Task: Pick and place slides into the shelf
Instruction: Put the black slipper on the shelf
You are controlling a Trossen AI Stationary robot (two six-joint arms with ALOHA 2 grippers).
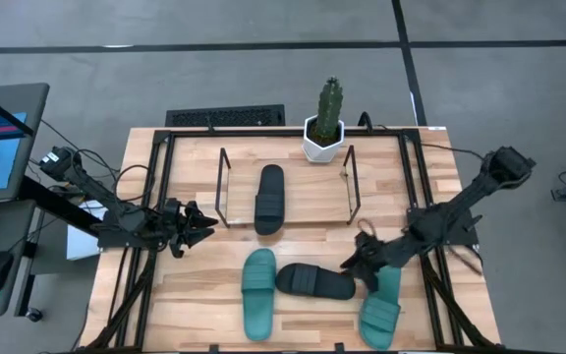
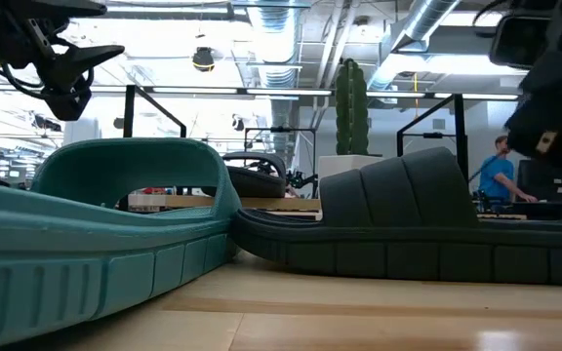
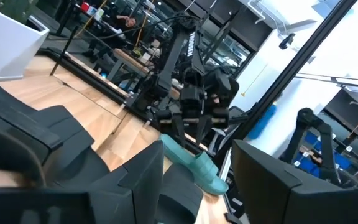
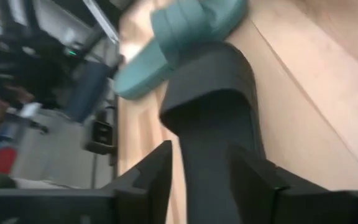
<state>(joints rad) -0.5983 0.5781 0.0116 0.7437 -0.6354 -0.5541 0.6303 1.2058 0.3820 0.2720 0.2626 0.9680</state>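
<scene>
— Where were the slides?
— I saw one matte black rubber slide (image 1: 270, 199) inside the thin black rod shelf (image 1: 226, 187); the other black slide (image 1: 314, 281) lay between two teal ones.
— Grippers?
— My right gripper (image 1: 355, 262) hovered above that slide's end, fingers spread; my left gripper (image 1: 202, 226) hovered released beside the shelf.

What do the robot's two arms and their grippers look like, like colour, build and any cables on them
Both arms are dark, nearly black, built of slim jointed segments with black cables trailing from their outer ends. The left gripper and the right gripper each end in two dark fingers. Close up, the left fingers and right fingers are chunky, angular matte-black blocks. I see no readable markings.
</scene>
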